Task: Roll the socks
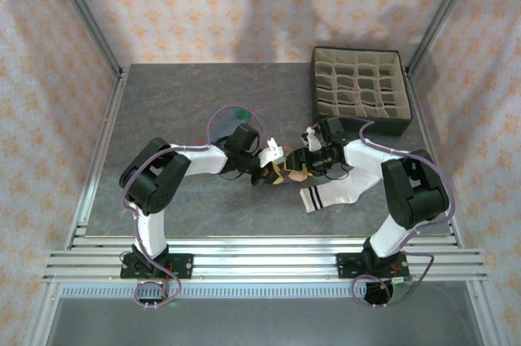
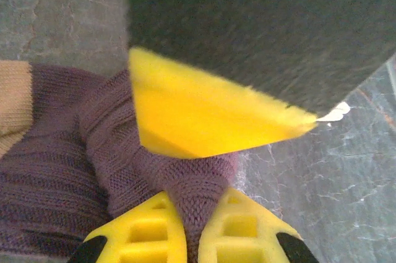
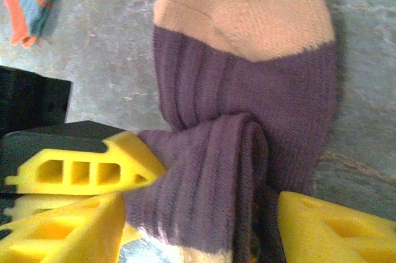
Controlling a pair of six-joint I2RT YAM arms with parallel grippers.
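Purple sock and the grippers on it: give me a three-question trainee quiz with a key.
1. True or false: the left gripper is shut on a fold of the purple sock.
2. What colour is that sock's toe? A) peach B) green C) black
3. What marks the cuff of the white sock lying on the table?
Key: 1 true; 2 A; 3 black stripes.
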